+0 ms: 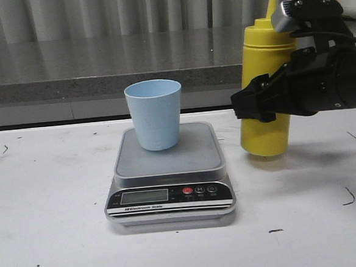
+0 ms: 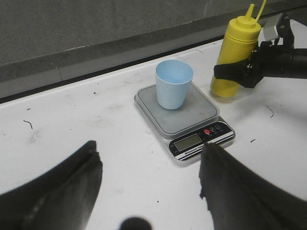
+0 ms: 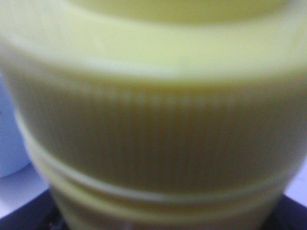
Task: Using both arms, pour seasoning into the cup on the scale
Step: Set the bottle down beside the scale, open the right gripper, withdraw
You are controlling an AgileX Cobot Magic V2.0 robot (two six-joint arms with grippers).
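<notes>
The pale blue cup stands upright on the grey platform of the scale at the table's middle. To its right the yellow seasoning bottle is upright, nozzle up, its base at or barely above the tabletop. My right gripper comes in from the right and is shut on the bottle's mid-body. The right wrist view is filled by the blurred yellow bottle. My left gripper is open with nothing between its fingers, over bare table off the scale's front left, and does not show in the front view.
A grey stone ledge runs along the back behind the white table. The scale's black front panel with its display and buttons faces the front edge.
</notes>
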